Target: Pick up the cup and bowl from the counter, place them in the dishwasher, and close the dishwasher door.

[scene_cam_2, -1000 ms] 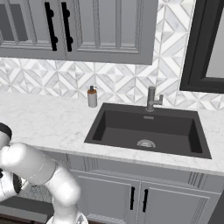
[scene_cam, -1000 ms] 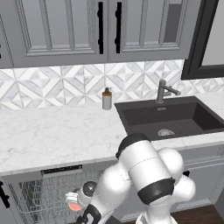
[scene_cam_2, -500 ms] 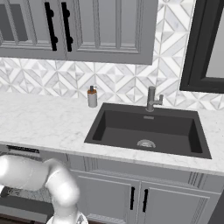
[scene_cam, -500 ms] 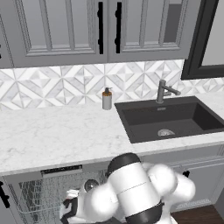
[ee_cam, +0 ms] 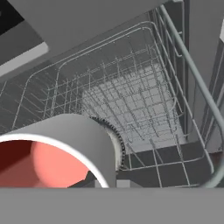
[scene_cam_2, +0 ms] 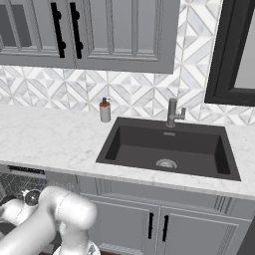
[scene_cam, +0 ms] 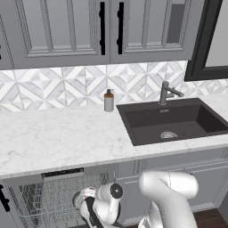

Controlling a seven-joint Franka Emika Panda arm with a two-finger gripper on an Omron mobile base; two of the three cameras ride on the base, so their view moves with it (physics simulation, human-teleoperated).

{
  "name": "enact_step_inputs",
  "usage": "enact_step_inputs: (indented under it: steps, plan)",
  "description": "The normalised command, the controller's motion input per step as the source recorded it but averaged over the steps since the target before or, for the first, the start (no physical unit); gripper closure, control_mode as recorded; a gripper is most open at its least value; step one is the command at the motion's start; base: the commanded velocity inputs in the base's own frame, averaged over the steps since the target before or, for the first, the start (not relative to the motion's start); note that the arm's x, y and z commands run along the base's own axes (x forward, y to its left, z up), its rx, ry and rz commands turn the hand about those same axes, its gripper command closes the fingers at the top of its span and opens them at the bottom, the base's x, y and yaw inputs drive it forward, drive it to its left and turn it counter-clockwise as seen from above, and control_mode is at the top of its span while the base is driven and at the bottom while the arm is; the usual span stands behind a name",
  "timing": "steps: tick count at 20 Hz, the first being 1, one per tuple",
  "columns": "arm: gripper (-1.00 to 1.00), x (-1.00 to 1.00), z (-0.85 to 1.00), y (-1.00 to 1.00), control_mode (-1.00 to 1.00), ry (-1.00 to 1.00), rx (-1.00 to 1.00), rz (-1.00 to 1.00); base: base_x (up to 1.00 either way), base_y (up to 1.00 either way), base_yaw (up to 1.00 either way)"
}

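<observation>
While hidden from both base views, fingers' grip unclear, cup (ee_cam: 57, 148) close above dishwasher (ee_cam: 127, 100) rack.

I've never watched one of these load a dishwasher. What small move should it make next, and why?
Probably ease the cup a little lower toward the wire rack before letting go. In the hand view the cup sits close at the pincer, red inside facing the camera, with the open rack lying beyond it, so it looks not yet set down.

cup (ee_cam: 57, 148) above dishwasher rack (ee_cam: 127, 100) | soap dispenser (scene_cam: 109, 100) left of sink (scene_cam: 171, 120)
</observation>
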Motion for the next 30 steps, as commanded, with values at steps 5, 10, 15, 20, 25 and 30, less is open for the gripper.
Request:
enact_step_inputs:
  steps: [5, 10, 15, 20, 25, 30]
  plan:
    - [1.00, 0.12, -0.19, 0.10, -1.00, -0.09, 0.00, 0.00, 0.00, 0.00, 0.00]
    - [1.00, 0.33, -0.17, 0.14, -1.00, 0.00, 0.00, 0.00, 0.00, 0.00, 0.00]
    - [1.00, 0.34, -0.37, 0.17, -1.00, 0.00, -0.02, 0.00, 0.00, 0.00, 0.00]
    - [1.00, 0.10, -0.47, 0.10, -1.00, 0.00, -0.02, 0.00, 0.00, 0.00, 0.00]
    - [1.00, -0.13, -0.13, 0.01, -1.00, -0.25, 0.00, 0.00, 0.00, 0.00, 0.00]
    - [1.00, -0.82, -0.30, 0.00, -1.00, -0.08, 0.00, 0.00, 0.00, 0.00, 0.00]
